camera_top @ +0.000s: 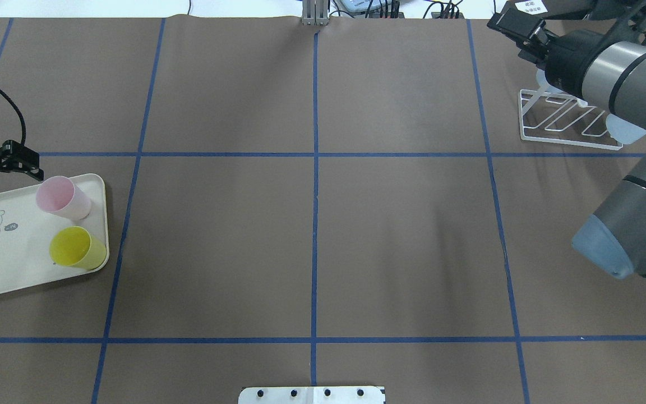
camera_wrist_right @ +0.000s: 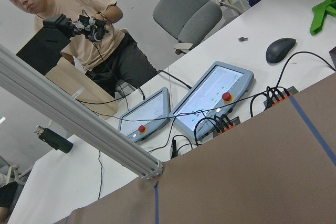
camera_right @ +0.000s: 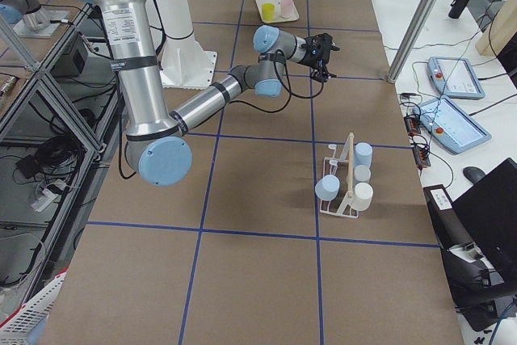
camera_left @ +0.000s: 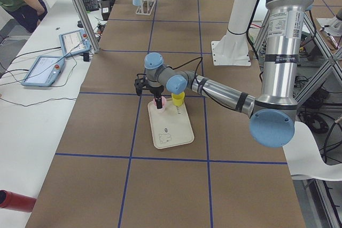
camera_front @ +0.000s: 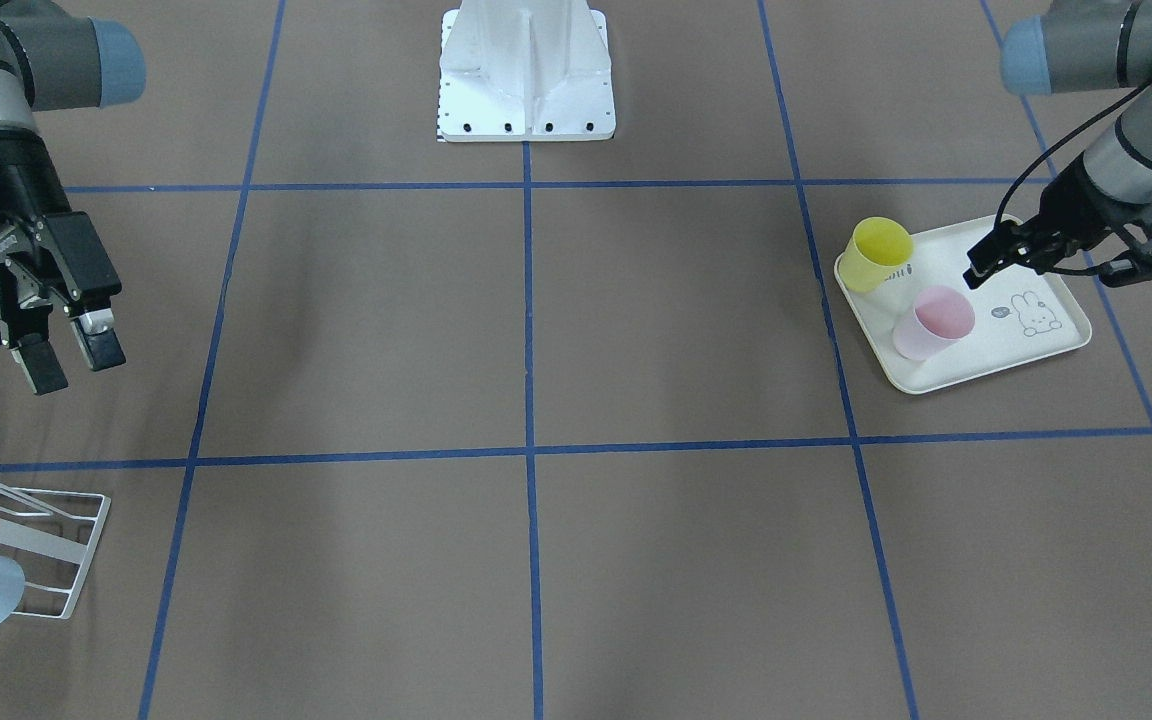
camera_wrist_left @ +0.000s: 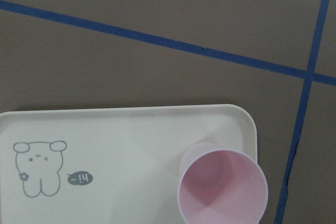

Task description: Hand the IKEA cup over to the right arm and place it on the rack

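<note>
We see the tray (camera_front: pixel 996 355) on the table (camera_front: pixel 636 330) holding two upright, empty cups: the pink cup (camera_front: pixel 931 322) in a corner and the yellow cup (camera_front: pixel 876 253) near it. The left tool (camera_left: pixel 154 93) hangs over the pink cup, and it is open. The right tool (camera_front: pixel 71 360) hovers with fingers spread, empty, near the rack (camera_right: pixel 350 155), which carries blue cups (camera_right: pixel 327 189) and a cream cup (camera_right: pixel 363 194).

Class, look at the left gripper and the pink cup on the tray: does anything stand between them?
Nothing visible does. The left gripper hangs open above the tray, near the upright pink cup, with only air between them. The yellow cup stands off to the side, clear of that path.
</note>
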Motion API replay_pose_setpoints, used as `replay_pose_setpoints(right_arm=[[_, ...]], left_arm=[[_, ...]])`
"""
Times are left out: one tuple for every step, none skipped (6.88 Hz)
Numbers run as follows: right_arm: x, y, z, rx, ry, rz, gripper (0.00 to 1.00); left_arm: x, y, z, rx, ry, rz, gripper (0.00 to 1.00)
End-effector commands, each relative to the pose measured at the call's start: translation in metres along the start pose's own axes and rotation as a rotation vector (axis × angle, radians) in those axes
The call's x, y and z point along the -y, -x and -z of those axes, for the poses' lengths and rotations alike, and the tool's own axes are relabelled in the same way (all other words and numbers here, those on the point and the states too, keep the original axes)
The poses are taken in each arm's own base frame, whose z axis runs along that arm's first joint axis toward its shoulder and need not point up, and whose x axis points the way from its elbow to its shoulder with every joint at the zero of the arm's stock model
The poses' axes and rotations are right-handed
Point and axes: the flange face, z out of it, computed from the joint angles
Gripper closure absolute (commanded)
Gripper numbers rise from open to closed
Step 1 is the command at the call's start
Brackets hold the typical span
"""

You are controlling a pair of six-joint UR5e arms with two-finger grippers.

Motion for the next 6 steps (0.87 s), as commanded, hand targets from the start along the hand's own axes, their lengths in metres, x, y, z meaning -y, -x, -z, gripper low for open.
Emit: replay_pose_setpoints(right_arm=[[-0.018, 0.010, -0.009, 0.014, 0.033, -0.024, 0.00], [-0.023, 0.014, -0.010, 0.019, 0.042, -0.025, 0.00], [-0.024, 0.013, -0.011, 0.018, 0.045, -0.024, 0.00], [-0.025, 0.012, -0.011, 0.016, 0.046, -0.022, 0.00], [-0.029, 0.012, -0.012, 0.015, 0.052, -0.023, 0.00], [-0.030, 0.011, -0.013, 0.012, 0.053, -0.021, 0.00]], left_arm=[[0.008, 0.008, -0.017, 0.017, 0.015, 0.011, 0.00], [0.001, 0.001, -0.028, 0.028, 0.033, -0.006, 0.00], [-0.005, 0.002, -0.045, 0.048, 0.057, -0.016, 0.00], [-0.008, -0.001, -0.051, 0.052, 0.065, -0.024, 0.00], [-0.009, 0.000, -0.052, 0.054, 0.068, -0.024, 0.00], [-0.010, 0.001, -0.055, 0.058, 0.073, -0.024, 0.13]])
